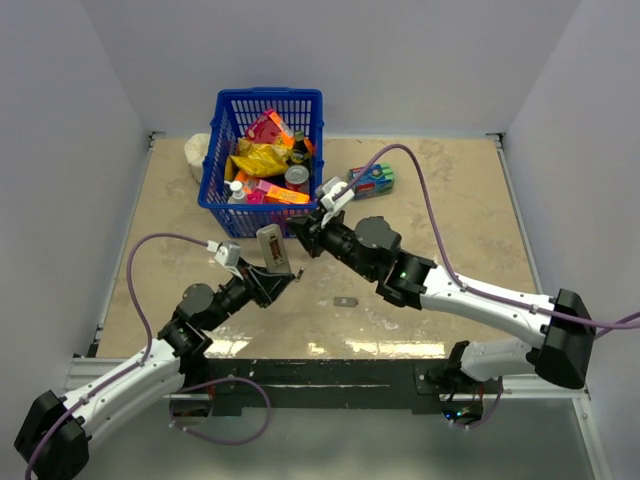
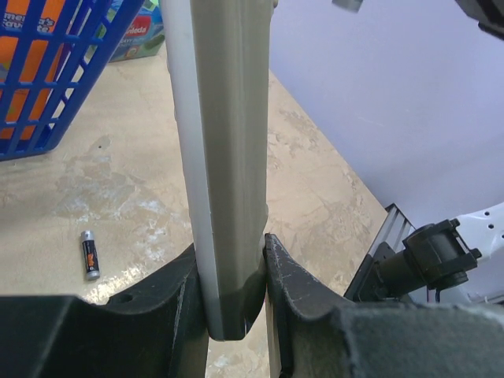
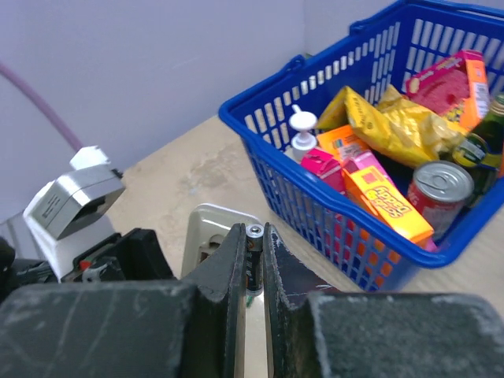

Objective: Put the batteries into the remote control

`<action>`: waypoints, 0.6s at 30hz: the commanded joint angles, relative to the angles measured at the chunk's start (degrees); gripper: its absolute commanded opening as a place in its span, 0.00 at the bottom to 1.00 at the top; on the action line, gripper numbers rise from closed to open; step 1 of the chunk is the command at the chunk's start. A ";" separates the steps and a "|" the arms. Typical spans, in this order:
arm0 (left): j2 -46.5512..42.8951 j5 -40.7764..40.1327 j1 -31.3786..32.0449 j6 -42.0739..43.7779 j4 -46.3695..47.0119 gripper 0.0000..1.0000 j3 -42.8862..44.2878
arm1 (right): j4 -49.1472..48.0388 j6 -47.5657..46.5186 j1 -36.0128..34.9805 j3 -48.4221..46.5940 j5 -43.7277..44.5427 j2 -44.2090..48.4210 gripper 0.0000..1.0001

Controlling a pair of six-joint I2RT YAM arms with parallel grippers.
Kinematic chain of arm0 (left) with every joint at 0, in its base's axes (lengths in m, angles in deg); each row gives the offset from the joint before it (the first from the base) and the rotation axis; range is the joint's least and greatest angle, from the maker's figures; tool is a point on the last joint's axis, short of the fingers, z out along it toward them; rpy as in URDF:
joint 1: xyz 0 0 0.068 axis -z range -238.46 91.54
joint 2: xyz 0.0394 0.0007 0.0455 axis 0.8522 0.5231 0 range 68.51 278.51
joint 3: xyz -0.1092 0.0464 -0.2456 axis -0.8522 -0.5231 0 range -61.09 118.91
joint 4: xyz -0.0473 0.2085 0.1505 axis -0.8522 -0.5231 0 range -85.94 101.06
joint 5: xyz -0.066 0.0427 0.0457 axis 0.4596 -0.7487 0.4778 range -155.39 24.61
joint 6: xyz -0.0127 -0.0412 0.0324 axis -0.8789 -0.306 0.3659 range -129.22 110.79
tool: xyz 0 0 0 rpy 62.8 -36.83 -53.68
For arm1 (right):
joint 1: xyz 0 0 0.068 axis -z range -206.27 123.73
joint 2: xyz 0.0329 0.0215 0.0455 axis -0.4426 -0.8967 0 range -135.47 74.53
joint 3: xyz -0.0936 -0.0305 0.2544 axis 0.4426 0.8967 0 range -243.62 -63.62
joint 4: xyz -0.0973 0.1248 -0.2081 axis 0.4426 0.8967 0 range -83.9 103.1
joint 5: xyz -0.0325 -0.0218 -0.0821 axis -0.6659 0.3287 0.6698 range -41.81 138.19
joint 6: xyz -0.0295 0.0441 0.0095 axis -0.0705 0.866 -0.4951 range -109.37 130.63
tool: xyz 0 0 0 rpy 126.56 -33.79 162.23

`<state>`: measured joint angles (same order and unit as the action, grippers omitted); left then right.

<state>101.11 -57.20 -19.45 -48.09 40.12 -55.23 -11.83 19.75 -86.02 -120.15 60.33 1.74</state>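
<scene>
Top external view, mid-table: shows left gripper clamped on the lower end of the flat grey rectangular remote control, lifted clear of the beige marbled tabletop, long axis near upright with a slight tilt. Places right gripper just beside the remote control's upper end, on its right, close to the near wall of the blue plastic lattice basket. Also shows small flat grey piece lying on the tabletop nearer than both grippers, apart from them; blue-green box just right of the basket; white rounded object against the basket's left side.

Left wrist view: confirms jaws drawn narrow, pressed against both sides of the remote control, plain grey face and paler side edge toward the camera. Picks up loose slim black cylindrical battery, orange mark on its body, lying flat on the tabletop on the basket's near side, apart from the gripper.

Right wrist view: shows jaws almost closed, pinching dark silver-tipped battery upright between the pads, tip poking just above them. Puts the remote control's pale rounded end just behind and left of that battery; cannot tell whether touching. Beyond, basket holding yellow crinkled bag and red tin can.
</scene>
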 commanded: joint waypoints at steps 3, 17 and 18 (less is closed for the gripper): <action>-0.70 -1.77 -0.24 -1.20 5.40 0.00 1.78 | -6.15 -5.52 -2.57 -3.41 -3.70 -2.00 0.00; 0.01 -1.16 -0.24 -4.99 7.85 0.00 1.78 | -9.31 -6.40 -5.47 -1.30 0.15 -5.60 0.00; 0.27 -1.07 -0.24 -4.90 7.86 0.00 1.86 | -9.57 -6.23 -5.56 -1.13 1.56 -5.95 0.00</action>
<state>101.06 -58.32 -19.45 -52.33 42.83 -55.07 -17.01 14.70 -91.18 -120.81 57.97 -3.40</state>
